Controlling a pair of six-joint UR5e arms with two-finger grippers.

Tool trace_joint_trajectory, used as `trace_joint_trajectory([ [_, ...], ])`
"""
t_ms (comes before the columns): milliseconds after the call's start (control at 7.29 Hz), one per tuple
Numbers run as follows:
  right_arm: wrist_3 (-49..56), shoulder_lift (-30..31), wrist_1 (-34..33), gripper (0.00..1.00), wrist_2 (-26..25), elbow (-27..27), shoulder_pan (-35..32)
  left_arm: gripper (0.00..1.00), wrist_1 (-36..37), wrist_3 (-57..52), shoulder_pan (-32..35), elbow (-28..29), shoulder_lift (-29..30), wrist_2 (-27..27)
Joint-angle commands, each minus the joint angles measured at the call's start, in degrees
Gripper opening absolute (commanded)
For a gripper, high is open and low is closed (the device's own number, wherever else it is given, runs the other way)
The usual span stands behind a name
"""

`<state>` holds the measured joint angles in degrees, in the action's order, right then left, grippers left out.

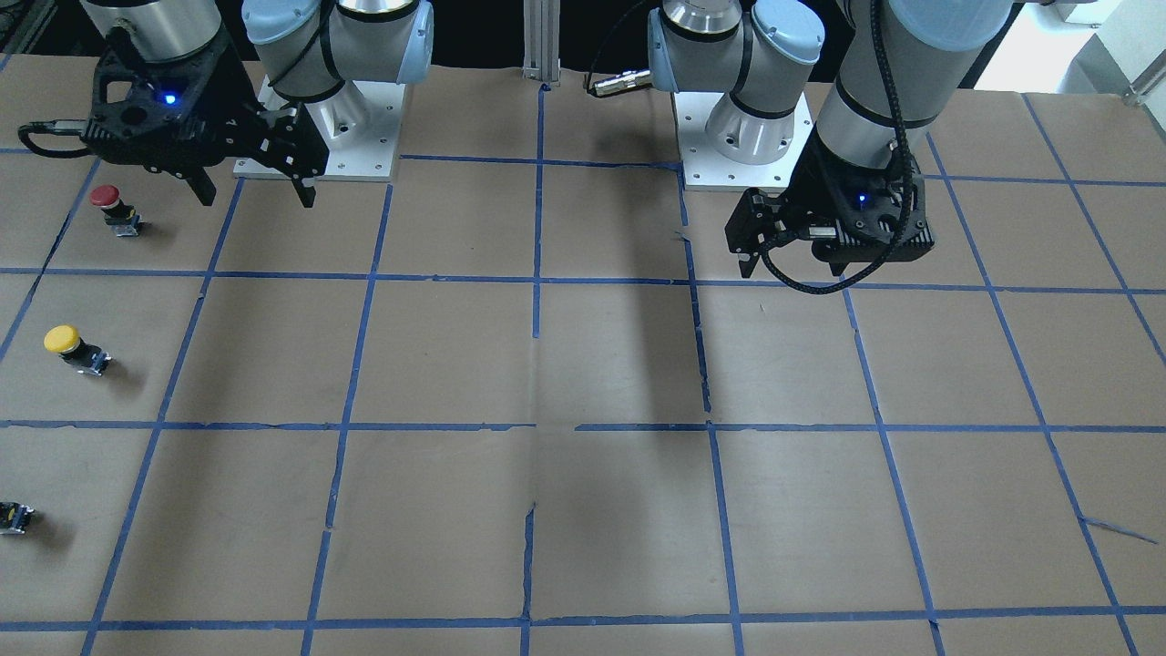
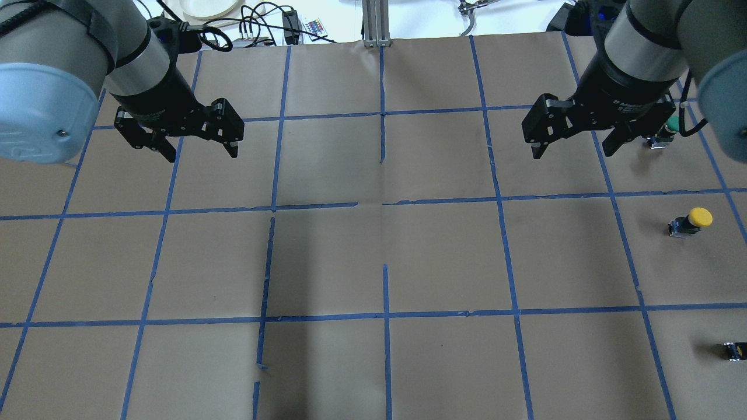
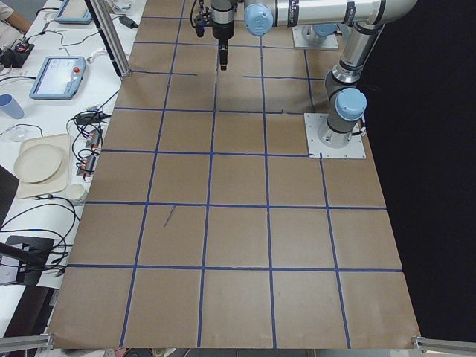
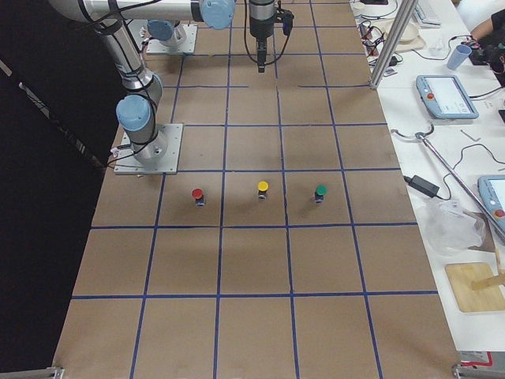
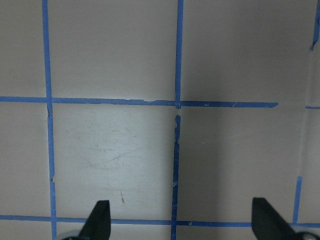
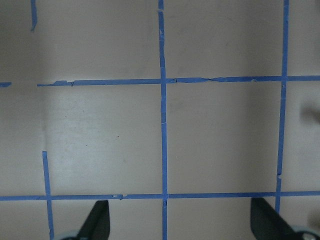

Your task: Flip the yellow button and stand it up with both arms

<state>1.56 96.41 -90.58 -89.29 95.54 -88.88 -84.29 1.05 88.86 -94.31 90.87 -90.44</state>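
The yellow button (image 1: 73, 348) stands alone on the brown paper near the table's right end, yellow cap up on its dark body; it also shows in the overhead view (image 2: 691, 221) and the right side view (image 4: 263, 190). My right gripper (image 2: 573, 153) is open and empty, hovering about a cell and a half from it; it also shows in the front view (image 1: 255, 187). My left gripper (image 2: 201, 153) is open and empty, hovering over the far left half of the table, and shows in the front view (image 1: 792, 269). Both wrist views show only bare paper between open fingertips (image 5: 100, 217) (image 6: 100, 217).
A red-capped button (image 1: 114, 208) stands one cell nearer the robot's base. A green-capped button (image 2: 665, 133) stands one cell farther. Blue tape lines (image 2: 385, 204) grid the paper. The arm bases (image 1: 319, 137) stand at the table's back edge.
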Motion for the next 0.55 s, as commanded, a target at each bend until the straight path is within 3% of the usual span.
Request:
trace_joint_trajectory([
  [0, -0.2, 0.1, 1.7, 1.0, -0.2, -0.3, -1.1, 1.0, 0.0, 0.0, 0.0, 0.0, 0.0, 0.0],
  [411, -0.2, 0.2, 1.7, 1.0, 0.0, -0.3, -0.6, 1.0, 0.0, 0.0, 0.0, 0.0, 0.0, 0.0],
])
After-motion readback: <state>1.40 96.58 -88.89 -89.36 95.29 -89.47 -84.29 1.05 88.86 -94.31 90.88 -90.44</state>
